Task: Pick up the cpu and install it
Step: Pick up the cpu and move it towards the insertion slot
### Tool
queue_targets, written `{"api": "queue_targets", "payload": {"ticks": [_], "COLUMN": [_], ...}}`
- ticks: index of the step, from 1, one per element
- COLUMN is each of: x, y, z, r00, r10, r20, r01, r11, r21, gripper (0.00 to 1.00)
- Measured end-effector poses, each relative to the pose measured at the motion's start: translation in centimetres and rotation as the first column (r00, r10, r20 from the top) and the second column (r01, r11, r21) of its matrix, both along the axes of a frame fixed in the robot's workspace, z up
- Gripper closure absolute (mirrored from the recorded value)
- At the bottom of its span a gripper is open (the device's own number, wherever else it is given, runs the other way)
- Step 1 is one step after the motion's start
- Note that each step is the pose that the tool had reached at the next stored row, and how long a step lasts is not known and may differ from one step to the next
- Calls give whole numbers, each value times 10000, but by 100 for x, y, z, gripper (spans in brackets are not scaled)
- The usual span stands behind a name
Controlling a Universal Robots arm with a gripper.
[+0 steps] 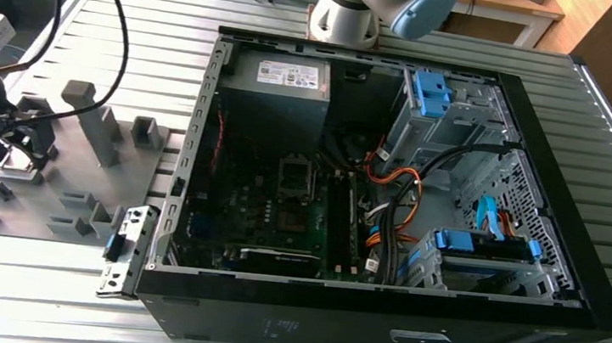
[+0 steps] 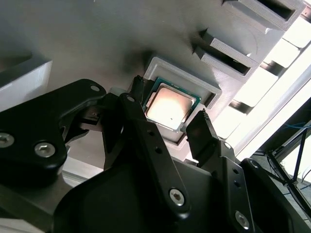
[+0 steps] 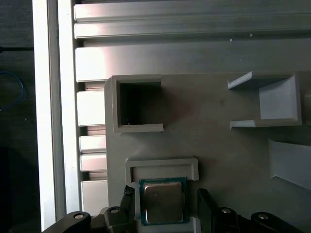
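cpu (image 2: 170, 108) lies flat, shiny metal top upward, in a shallow square pocket (image 3: 162, 165) of the grey fixture plate (image 3: 218, 121). In both wrist views the pocket's low rim frames it and the green edge of the chip shows around the metal lid. The pocket sits close to one edge of the plate, just beside the slatted metal table (image 1: 265, 338) that carries it.

The gripper (image 2: 171, 110) hangs low over the pocket with its black fingers (image 2: 204, 128) spread to either side of the cpu. One fingertip stands at each of two opposite edges, and a thin gap shows on at least one side, so the chip is straddled, not clamped, and rests in its seat.

In the exterior view the plate lies near the table's edge on the exterior view's left, with grey upright blocks (image 1: 100, 128) rising from it. The arm's wrist reaches down there. The open computer case (image 1: 598, 313) stands on the table just beside the plate, well apart from the cpu.
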State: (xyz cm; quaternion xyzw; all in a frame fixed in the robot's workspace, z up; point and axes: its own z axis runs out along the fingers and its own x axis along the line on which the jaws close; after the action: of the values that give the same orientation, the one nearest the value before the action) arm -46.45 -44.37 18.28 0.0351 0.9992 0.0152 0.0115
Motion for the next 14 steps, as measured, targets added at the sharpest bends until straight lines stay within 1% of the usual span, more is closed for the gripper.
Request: {"api": "queue_targets", "payload": {"ticks": [7, 9, 10, 14], "x": [0, 0, 0, 0], "y": [1, 1, 1, 1], "z": [0, 0, 0, -1], "r00": [10000, 10000, 10000, 10000], "r10": [1, 0, 0, 0], "r20": [0, 0, 0, 0], "r01": [-1, 0, 0, 0], "r11": [10000, 10000, 10000, 10000], "r21": [0, 0, 0, 0], "gripper": [38, 39, 46, 46]}}
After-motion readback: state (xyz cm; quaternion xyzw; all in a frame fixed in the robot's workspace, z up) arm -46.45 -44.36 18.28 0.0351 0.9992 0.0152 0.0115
